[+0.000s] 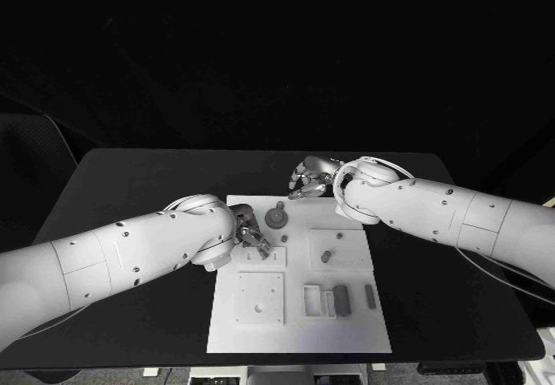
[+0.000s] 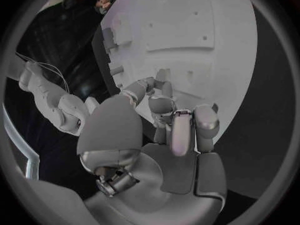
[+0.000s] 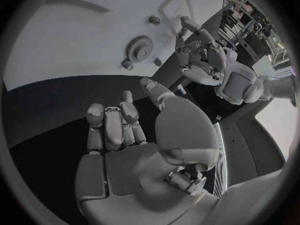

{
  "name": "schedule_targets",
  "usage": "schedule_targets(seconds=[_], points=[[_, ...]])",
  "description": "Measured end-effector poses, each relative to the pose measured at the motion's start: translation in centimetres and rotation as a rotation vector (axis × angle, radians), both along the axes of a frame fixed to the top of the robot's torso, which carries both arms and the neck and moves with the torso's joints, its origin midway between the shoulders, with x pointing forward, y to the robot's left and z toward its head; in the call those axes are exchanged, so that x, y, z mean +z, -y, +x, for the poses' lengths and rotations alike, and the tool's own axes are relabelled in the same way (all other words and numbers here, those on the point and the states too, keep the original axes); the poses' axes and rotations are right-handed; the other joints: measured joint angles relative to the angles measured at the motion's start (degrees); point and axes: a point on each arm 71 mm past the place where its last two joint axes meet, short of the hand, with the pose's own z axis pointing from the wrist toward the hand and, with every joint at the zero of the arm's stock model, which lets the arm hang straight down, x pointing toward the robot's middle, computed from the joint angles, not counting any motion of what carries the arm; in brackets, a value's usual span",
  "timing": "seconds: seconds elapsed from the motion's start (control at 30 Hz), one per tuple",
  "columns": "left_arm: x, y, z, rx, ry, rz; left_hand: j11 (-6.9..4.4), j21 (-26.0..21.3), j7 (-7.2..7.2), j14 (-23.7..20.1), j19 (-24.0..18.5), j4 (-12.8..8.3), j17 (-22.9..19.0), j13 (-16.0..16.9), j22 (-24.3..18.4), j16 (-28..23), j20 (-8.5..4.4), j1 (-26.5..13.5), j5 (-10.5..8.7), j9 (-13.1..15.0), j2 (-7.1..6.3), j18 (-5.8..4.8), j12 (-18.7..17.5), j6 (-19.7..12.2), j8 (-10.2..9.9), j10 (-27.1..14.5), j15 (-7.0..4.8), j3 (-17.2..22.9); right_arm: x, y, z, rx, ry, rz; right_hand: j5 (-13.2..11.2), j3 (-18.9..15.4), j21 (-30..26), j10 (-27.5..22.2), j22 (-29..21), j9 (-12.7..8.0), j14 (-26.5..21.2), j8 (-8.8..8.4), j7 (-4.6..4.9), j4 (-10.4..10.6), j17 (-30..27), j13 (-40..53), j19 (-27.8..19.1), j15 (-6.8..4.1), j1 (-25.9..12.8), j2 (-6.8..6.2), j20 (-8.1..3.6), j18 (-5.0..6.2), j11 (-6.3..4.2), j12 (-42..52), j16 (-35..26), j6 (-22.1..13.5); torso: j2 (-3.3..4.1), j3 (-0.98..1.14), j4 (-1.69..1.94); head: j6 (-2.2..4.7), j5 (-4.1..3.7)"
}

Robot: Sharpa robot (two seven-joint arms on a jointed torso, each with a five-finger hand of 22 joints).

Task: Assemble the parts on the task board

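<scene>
The white task board (image 1: 347,333) lies in the middle of the black table. A grey gear (image 1: 277,216) with a small gear beside it sits near the board's far edge and also appears in the right wrist view as the gear (image 3: 140,47). My left hand (image 1: 248,230) hovers low over the board's far left part, its fingers (image 2: 164,106) curled down toward the plate (image 2: 206,50). It most likely pinches a part. My right hand (image 1: 310,180) hangs just past the board's far edge, fingers (image 3: 112,122) curled in with nothing in them.
A short grey peg (image 1: 326,257) stands in a square inset right of centre. Nearer me lie a white box-shaped holder (image 1: 312,301), a dark block (image 1: 340,300) and a slim bar (image 1: 370,296). A square plate (image 1: 261,297) occupies the near left. Bare black table (image 1: 139,184) surrounds the board.
</scene>
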Motion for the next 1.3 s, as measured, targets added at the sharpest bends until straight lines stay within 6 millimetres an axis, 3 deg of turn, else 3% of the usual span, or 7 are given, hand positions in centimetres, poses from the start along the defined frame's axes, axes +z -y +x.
schedule_targets(seconds=[0.2, 0.33, 0.43, 0.83, 1.3], points=[[0.4, -0.9, -0.1, 0.023, 0.068, -0.027, -0.31, 0.0, 0.03, -0.09, 0.83, 0.0, 0.47, 0.0, 0.4, 1.11, 0.0, 0.23, 3.6, 0.0, -0.23, -0.04, 0.83, 0.03, 0.01, 0.32, -0.09, 0.0, 0.0, 0.1, -0.1, 0.0, 0.0, 0.0, 0.0, 0.16, 0.0, 0.0, 0.0, 0.0, 0.07, 0.0, -0.01, 0.16, 0.0, 0.0, 0.0, 0.07, 0.0, 0.0, 0.0, -0.01, 0.0, 0.0, 0.0, 0.01, -0.02, 0.03, 0.0, -0.19, -0.08], [0.4, -1.4, -0.4, 0.047, 0.112, -0.054, -0.31, 0.0, 0.04, -0.09, 1.46, 0.0, 0.69, 0.0, 0.58, 1.57, -0.2, 0.23, 3.65, 0.0, -0.23, -0.19, 1.18, 0.03, 0.01, 0.33, -0.09, 0.0, 0.1, 0.3, -0.1, -0.002, 0.0, -0.001, 0.0, 0.16, 0.0, 0.0, 0.0, 0.0, -0.08, 0.0, 0.04, 0.16, 0.0, 0.0, 0.0, -0.08, 0.0, 0.0, 0.0, -0.01, 0.0, 0.0, 0.0, -0.03, -0.07, 0.03, 0.0, -0.26, -0.13], [0.6, -1.7, -0.6, 0.068, 0.142, -0.081, -0.53, 0.0, 0.04, -0.06, 1.46, -0.01, 0.78, 0.0, 0.66, 1.82, -0.21, 0.23, 5.36, 0.01, -0.23, -0.41, 1.21, 0.04, 0.02, 0.51, -0.11, -0.01, 0.1, 0.5, -0.2, -0.004, 0.0, -0.002, 0.0, 0.16, 0.0, -0.01, 0.0, 0.0, -0.12, 0.0, 0.11, 0.16, 0.0, 0.0, 0.0, -0.12, 0.0, 0.0, 0.0, 0.0, 0.0, 0.0, 0.0, -0.11, -0.08, 0.03, 0.04, -0.3, -0.17], [0.4, -1.7, -1.7, 0.12, 0.154, -0.167, -0.74, 0.0, 0.04, 0.12, 1.94, -0.02, 0.84, 0.01, 0.78, 2.05, -0.29, 0.23, 5.95, 0.01, -0.23, -0.46, 1.5, 0.04, 0.01, 0.34, -0.27, -0.02, 0.1, 0.8, -0.2, -0.007, 0.0, -0.003, 0.0, 0.16, 0.0, -0.01, 0.01, 0.01, -0.12, 0.0, 0.11, 0.16, -0.06, 0.01, 0.0, -0.12, 0.0, 0.0, 0.0, -0.01, 0.01, 0.0, 0.0, -0.11, -0.11, 0.0, 0.04, -0.54, -0.05], [-0.3, -1.9, -2.3, 0.172, 0.116, -0.196, -0.71, 0.0, 0.04, 0.08, 1.94, -0.09, 0.89, 0.01, 0.77, 2.04, -0.29, 0.23, 6.26, 0.02, -0.23, -0.5, 1.5, 0.04, 0.02, 0.32, -0.31, -0.09, -0.2, 0.8, -0.2, -0.008, -0.004, -0.003, 0.23, 0.16, 0.0, -0.01, 0.01, -0.04, -0.09, 0.0, 0.08, 0.15, -0.06, 0.01, 0.0, -0.08, 0.01, 0.0, 0.0, -0.01, 0.01, 0.0, 0.0, -0.08, -0.15, 0.14, 0.04, -1.25, 0.29]])
